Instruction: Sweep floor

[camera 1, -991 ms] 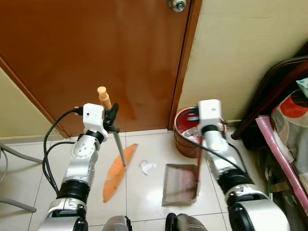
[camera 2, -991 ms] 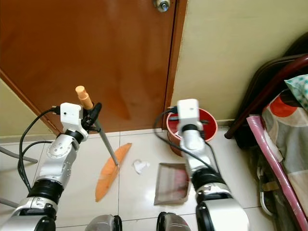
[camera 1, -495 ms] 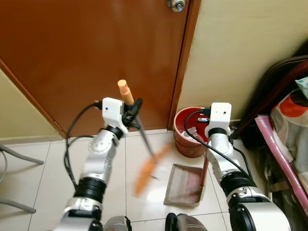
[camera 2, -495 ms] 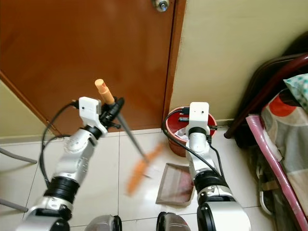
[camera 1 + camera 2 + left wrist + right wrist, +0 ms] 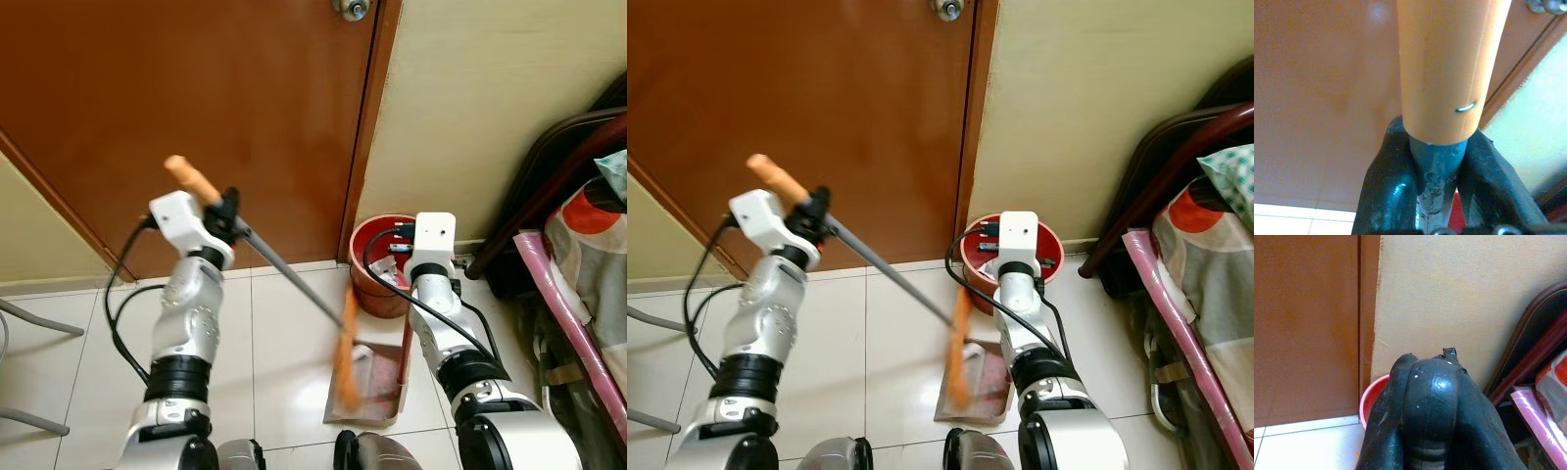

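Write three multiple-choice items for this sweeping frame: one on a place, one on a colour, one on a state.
1. Where is the broom head?
A. against the door
B. over the dustpan's mouth
C. inside the bucket

2. What colour is the bucket beside the door frame?
A. red
B. blue
C. white

3. How is the left gripper?
A. open, holding nothing
B. shut on the broom handle
C. resting on the floor

Answers:
1 B, the orange bristles lie at the pan's open edge.
2 A, its rim and wall are red.
3 B, the left wrist view shows both fingers clamped around the shaft below the orange grip.
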### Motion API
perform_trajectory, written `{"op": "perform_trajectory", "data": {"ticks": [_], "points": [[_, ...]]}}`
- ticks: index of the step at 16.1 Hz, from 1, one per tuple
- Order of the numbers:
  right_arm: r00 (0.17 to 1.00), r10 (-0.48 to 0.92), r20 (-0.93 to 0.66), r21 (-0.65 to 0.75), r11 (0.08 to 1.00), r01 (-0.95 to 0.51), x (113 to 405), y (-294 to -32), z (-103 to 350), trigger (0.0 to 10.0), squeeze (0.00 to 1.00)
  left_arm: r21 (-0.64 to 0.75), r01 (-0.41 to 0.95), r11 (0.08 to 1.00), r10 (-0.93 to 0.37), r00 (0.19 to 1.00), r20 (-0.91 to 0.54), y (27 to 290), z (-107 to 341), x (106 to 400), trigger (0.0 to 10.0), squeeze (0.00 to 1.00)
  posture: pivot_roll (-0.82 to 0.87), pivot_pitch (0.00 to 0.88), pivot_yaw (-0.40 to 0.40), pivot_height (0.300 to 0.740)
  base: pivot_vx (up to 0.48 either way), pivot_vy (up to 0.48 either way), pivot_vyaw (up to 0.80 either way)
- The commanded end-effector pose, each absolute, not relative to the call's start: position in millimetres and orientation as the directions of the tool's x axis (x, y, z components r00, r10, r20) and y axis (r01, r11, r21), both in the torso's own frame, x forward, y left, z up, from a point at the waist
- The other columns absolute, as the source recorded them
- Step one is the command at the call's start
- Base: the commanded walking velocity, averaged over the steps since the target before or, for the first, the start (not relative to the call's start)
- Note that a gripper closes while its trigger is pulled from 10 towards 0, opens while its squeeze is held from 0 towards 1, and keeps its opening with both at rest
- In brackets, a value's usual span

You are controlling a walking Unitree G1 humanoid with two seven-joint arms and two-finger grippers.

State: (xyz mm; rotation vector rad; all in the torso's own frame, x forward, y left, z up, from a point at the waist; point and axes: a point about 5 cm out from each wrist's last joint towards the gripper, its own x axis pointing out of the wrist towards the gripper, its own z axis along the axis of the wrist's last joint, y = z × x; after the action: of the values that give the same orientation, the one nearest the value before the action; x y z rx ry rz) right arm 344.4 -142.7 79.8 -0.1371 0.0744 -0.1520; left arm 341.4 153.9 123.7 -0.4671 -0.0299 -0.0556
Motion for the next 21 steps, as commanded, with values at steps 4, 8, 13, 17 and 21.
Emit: {"op": "perform_trajectory", "data": {"ticks": [4,8,13,17,21], "points": [[0.987,-0.146,-0.065,-0.162,0.978,0.134,341,-149,77,10.0,0.00,-0.382,-0.011,0.924,0.033,0.998,0.052,196,128,338,10.0,0.00,0.01,0.133,-0.018,0.740,0.000,0.000,0.00],[0.993,-0.116,-0.004,-0.185,0.976,0.113,336,-160,85,10.0,0.00,-0.138,0.016,0.990,-0.018,1.000,-0.015,219,102,315,10.0,0.00,0.00,0.153,-0.022,0.740,0.000,0.000,0.00],[0.993,-0.119,-0.005,-0.171,0.978,0.116,320,-173,80,10.0,0.00,-0.078,0.089,0.993,-0.093,0.994,-0.051,207,89,299,10.0,0.00,0.00,0.164,-0.029,0.740,0.000,0.000,0.00],[0.997,-0.008,-0.074,-0.170,0.985,-0.004,318,-150,74,10.0,0.00,-0.172,0.093,0.981,-0.094,0.996,0.001,180,102,309,10.0,0.00,0.00,0.139,-0.029,0.740,0.000,0.000,0.00],[0.990,0.077,-0.122,-0.146,0.985,-0.094,321,-129,70,10.0,0.00,-0.371,-0.055,0.927,0.079,0.995,0.052,182,127,329,10.0,0.00,0.01,0.117,-0.033,0.740,0.000,0.000,0.00]]}}
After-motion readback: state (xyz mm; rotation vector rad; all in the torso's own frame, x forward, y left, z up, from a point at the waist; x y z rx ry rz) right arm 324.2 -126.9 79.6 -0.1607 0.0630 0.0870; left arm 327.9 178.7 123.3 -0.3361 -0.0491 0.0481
